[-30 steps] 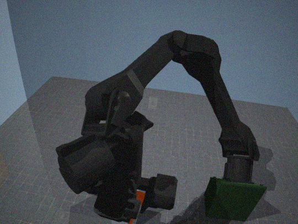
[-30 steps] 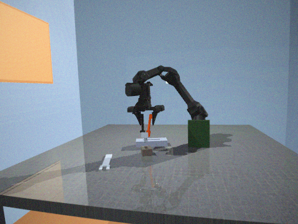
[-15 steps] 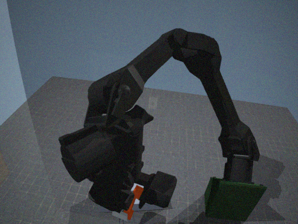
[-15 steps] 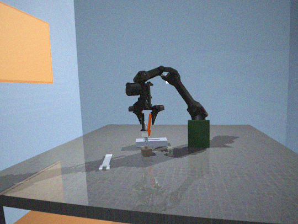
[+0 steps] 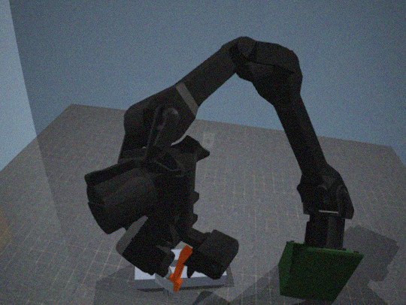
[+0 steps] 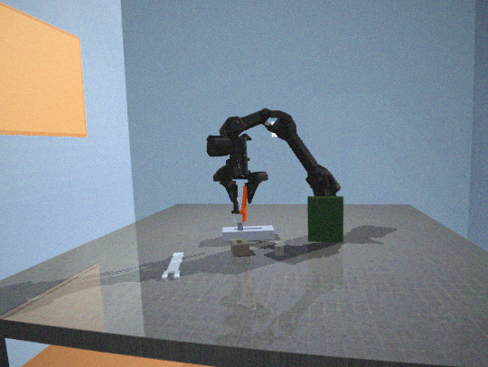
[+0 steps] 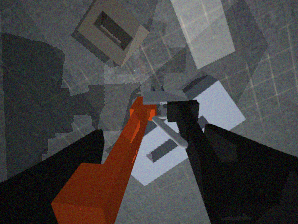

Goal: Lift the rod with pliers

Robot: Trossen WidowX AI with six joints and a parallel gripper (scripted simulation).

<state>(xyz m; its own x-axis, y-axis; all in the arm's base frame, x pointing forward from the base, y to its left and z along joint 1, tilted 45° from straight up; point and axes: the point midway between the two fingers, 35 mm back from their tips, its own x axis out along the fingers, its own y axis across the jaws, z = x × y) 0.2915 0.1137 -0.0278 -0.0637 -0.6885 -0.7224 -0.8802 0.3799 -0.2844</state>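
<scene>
Pliers [image 5: 181,267] [image 6: 244,203] [image 7: 131,135]: orange and black handles, roughly upright, jaws downward; held by the handles in the gripper [image 5: 180,268] [image 6: 242,205] [image 7: 154,131], fingers well parted yet clamped on the handles. Block [image 5: 143,274] [image 6: 262,234] [image 7: 220,105]: white, beneath the pliers. Channel [image 6: 250,229] [image 7: 165,150]: a narrow dark slot in the block's top. Rod: presumably in the channel; not to be made out, exact place untold. Holster [image 6: 240,249] [image 7: 89,36]: brown, beside the block, without pliers.

Step, as judged: alignment over the channel, before the bite; contact of jaws with block, uncertain.

Risks: jaws landing on the slot's rim, from a small error in place or turn; pliers tilting or slipping in the gripper, from such a knock; early locking without the rod, from squeezing before full depth; rod slipping during the lift, from a shallow bite or missed click; block dragged along, from jaws wedged against the walls.
</scene>
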